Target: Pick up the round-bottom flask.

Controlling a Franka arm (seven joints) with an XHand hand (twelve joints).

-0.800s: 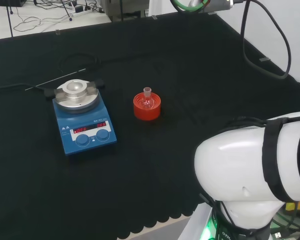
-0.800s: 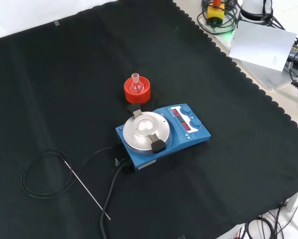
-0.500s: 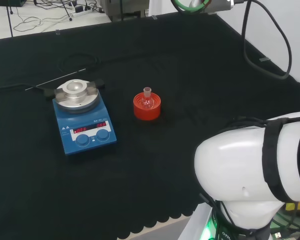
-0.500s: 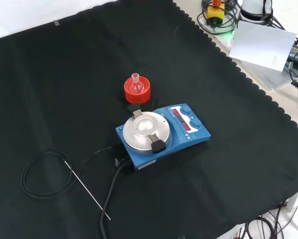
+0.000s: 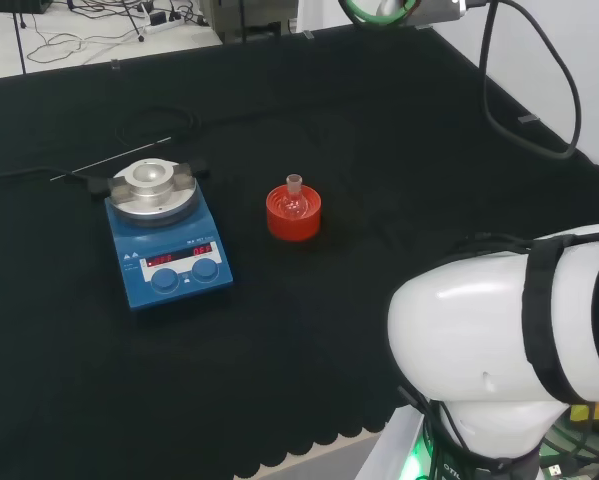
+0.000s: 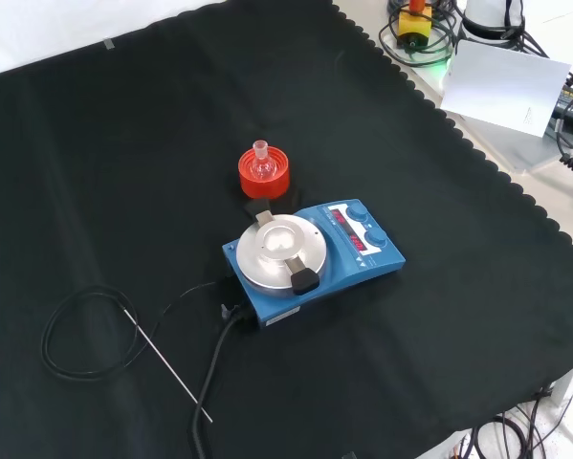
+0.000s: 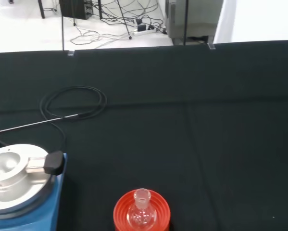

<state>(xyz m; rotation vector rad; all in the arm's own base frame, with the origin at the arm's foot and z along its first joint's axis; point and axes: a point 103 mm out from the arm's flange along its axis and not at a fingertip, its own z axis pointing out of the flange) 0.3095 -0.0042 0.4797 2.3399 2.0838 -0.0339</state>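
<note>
Robot hand: its state cannot be told from these views. The wrist camera looks past the palm toward the task object, so positions below are given relative to the robot hand through that view.

Task object: the round-bottom flask is clear glass and stands upright, neck up, seated in a red ribbed stand. It lies ahead of the robot hand and well apart from it; nothing touches it. In the head view the round-bottom flask and its stand sit near the middle of the black-clothed worktop, to the left of the arm's white link. In the front view the round-bottom flask rests in the stand just beyond the stirrer.

Other equipment:
- A blue magnetic stirrer stands just beside the stand without touching it. Its round metal plate carries nothing. In the wrist view the stirrer and plate lie ahead of the robot hand, to one side of the flask.
- A thin metal rod lies flat on the cloth beyond the stirrer, farther from the robot hand than the flask.
- A black cable lies coiled at the end of the rod, also beyond the flask. The front view shows the same cable and rod near the stirrer.
</note>
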